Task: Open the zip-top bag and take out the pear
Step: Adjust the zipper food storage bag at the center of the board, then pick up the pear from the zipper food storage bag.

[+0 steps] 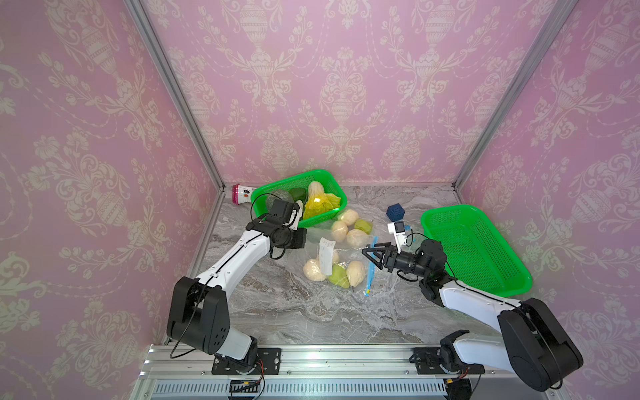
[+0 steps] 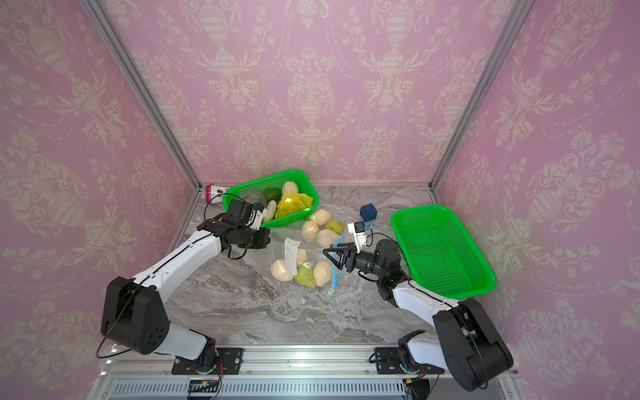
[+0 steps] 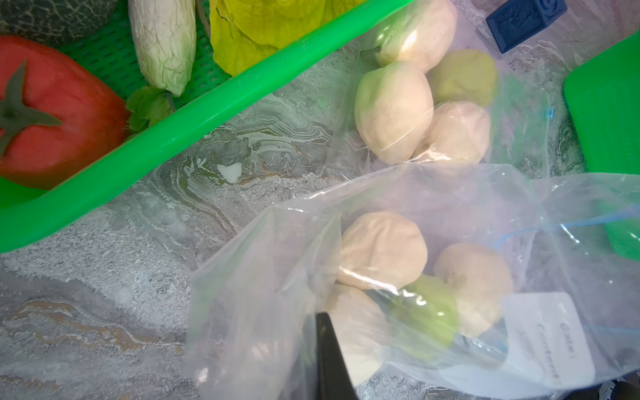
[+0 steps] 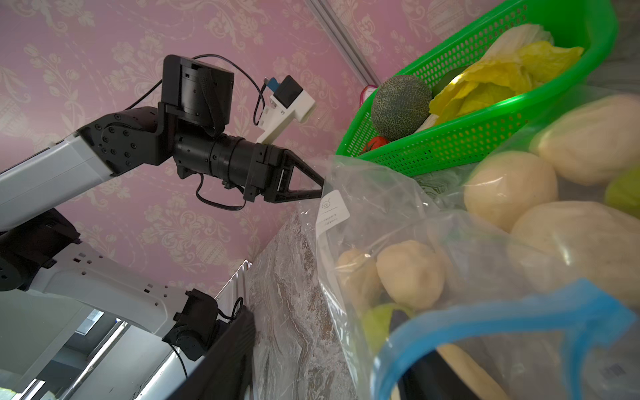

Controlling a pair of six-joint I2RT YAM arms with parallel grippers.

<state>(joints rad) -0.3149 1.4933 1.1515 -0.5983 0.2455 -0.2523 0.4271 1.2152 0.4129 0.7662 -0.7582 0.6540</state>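
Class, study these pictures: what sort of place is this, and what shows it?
Probably a staged robot test booth, not a home: pink wallpaper panels held in a bare aluminium frame, the left arm and right arm bolted to a rail, and a marble-look tabletop.

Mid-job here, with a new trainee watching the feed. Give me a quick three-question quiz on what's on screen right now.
1. True or false: the left claw is shut on the labelled bag.
2. The labelled bag's zip strip is: A blue, B red, C green.
3. How many bags holding pears lie on the table?
Key: 1 true; 2 A; 3 two, the labelled bag and a second bag beyond it.
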